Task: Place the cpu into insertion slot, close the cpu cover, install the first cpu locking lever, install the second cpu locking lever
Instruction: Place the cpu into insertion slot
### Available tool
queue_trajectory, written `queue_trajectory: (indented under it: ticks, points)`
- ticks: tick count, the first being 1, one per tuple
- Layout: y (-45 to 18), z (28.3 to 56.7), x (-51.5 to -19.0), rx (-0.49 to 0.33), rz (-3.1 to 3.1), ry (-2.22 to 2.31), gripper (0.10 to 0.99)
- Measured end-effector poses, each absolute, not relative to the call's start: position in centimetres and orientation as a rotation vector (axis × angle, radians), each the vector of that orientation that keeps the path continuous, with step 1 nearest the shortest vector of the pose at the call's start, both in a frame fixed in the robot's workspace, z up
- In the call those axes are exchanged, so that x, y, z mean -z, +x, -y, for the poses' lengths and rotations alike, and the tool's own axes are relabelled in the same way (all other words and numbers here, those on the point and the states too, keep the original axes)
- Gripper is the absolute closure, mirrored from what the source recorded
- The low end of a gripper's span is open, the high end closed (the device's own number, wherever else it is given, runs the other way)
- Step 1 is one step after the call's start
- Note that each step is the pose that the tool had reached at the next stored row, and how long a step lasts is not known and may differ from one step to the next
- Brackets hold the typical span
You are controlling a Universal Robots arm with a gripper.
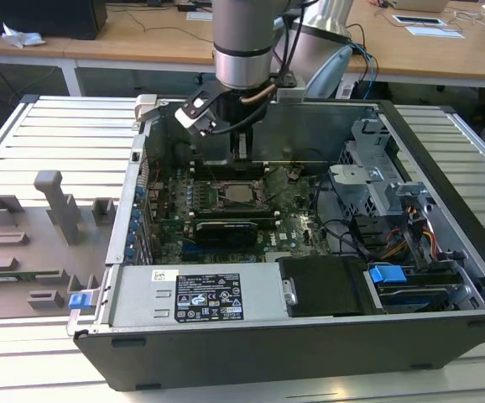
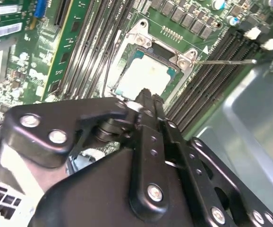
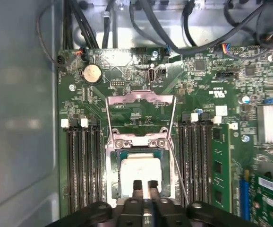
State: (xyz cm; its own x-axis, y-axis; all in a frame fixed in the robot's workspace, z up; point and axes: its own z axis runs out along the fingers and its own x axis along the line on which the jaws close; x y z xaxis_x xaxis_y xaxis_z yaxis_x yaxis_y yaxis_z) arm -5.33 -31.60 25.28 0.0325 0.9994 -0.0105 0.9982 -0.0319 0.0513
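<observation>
The cpu [image 3: 139, 171], a flat square with a dull silver top, lies in the insertion slot [image 3: 112, 176] on the green board; it shows in both wrist views [image 2: 146, 74]. The cpu cover [image 3: 140, 99], a thin metal frame, stands swung open beyond the socket's hinge. A thin locking lever wire [image 3: 179, 171] runs along one side of the socket and sticks out free [image 2: 226, 60]. My gripper [image 3: 145, 185] hovers just above the cpu's near edge, fingers slightly apart with nothing between them. In the exterior view it [image 1: 241, 155] hangs over the socket [image 1: 241, 195].
Black memory slots [image 3: 82, 165] flank the socket on both sides. Cables [image 3: 141, 23] hang along the case wall beyond the board. A green expansion card [image 3: 220, 165] stands nearby. The drive cage [image 1: 377, 180] and power supply [image 1: 200, 295] border the board inside the case.
</observation>
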Motion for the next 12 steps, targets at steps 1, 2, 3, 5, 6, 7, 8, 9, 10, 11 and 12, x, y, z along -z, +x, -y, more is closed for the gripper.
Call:
queue_trajectory:
  ticks: [1, 2, 3, 5, 6, 7, 8, 9, 10, 11, 12]
  points:
    - [-5.3, 31.6, -25.7, -0.044, -2.154, 2.225, 0.914]
    - [-5.3, 31.6, -26.0, -0.044, -2.154, 2.225, 0.976]
    - [-5.3, 31.6, -26.6, -0.043, -2.154, 2.225, 0.976]
    - [-5.3, 31.6, -27.2, -0.044, -2.155, 2.225, 0.976]
    - [-5.3, 31.6, -27.7, -0.043, -2.154, 2.225, 0.976]
    - [-5.3, 31.6, -29.1, -0.043, -2.154, 2.225, 0.976]
    - [-5.3, 31.6, -30.3, -0.043, -2.154, 2.225, 0.976]
    - [-5.3, 31.6, -30.9, -0.043, -2.154, 2.225, 0.976]
    - [-5.3, 31.6, -31.3, -0.043, -2.154, 2.225, 0.976]
    - [-5.3, 31.6, -32.0, -0.043, -2.154, 2.225, 0.976]
    - [-5.3, 31.6, -32.5, -0.043, -2.154, 2.225, 0.976]
